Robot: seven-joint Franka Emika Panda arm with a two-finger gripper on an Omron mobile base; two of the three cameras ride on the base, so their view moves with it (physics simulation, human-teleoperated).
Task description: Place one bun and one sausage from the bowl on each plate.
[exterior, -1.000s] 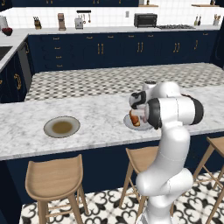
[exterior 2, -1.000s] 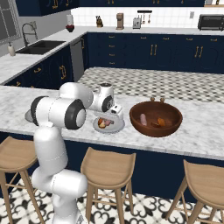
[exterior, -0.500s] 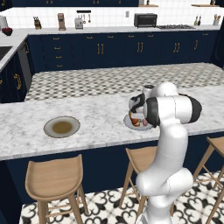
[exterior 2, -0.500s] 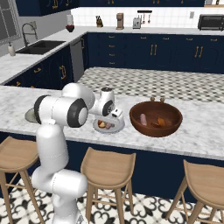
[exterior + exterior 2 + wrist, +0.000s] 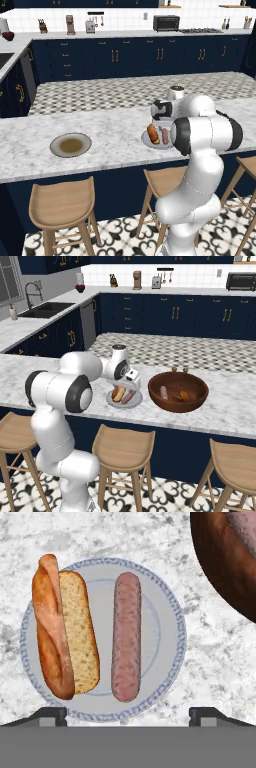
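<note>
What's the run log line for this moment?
gripper: open, above light grey plate | on it: bun, sausage | olive-centred plate: bare | bowl: food left

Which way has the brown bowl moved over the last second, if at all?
No. In the right base view the bowl sits just as near the plate and the front edge of the counter as before.

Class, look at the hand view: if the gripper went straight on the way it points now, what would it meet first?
Probably the sausage on the light grey plate; the open gripper points straight down at it, though its height above is unclear.
</note>
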